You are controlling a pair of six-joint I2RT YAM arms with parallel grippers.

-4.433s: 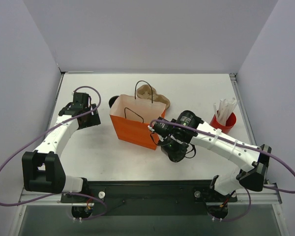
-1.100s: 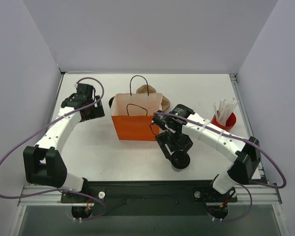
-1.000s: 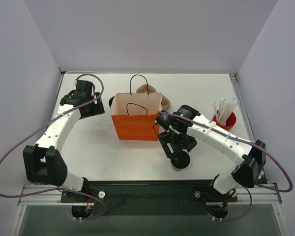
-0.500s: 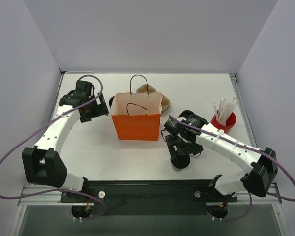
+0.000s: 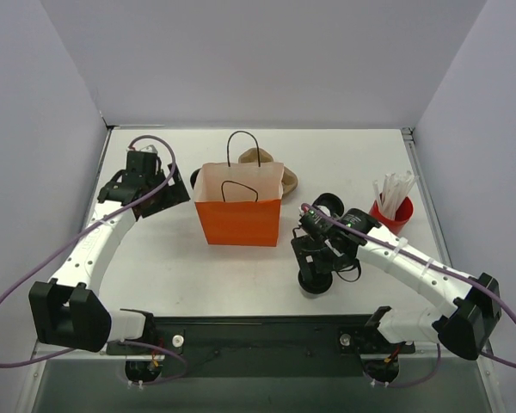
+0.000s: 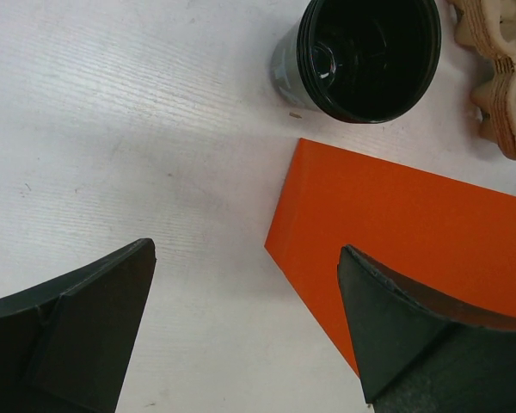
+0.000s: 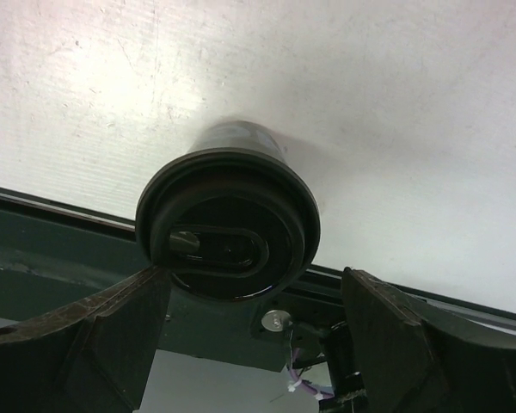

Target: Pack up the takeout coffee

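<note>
1. Top view: the coffee cup (image 5: 315, 284) stands on the counter (image 5: 181, 267), to the right of the orange bag (image 5: 238, 222) and nearer the arms. The right hand (image 5: 314, 265) hangs over it. The left hand (image 5: 166, 194) is just left of the bag.
2. Left wrist: the left hand (image 6: 245, 251) is spread wide and empty beside the bag (image 6: 413, 232). A lidless cup (image 6: 365, 56) stands just past the bag's corner.
3. Right wrist: the right hand (image 7: 256, 275) is open, with a finger on each side of the lidded coffee cup (image 7: 228, 215), not clamping it.

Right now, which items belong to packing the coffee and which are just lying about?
Job: lidded black cup, orange bag.
Lying about: lidless black cup, cardboard cup carrier, red cup of white sticks.
</note>
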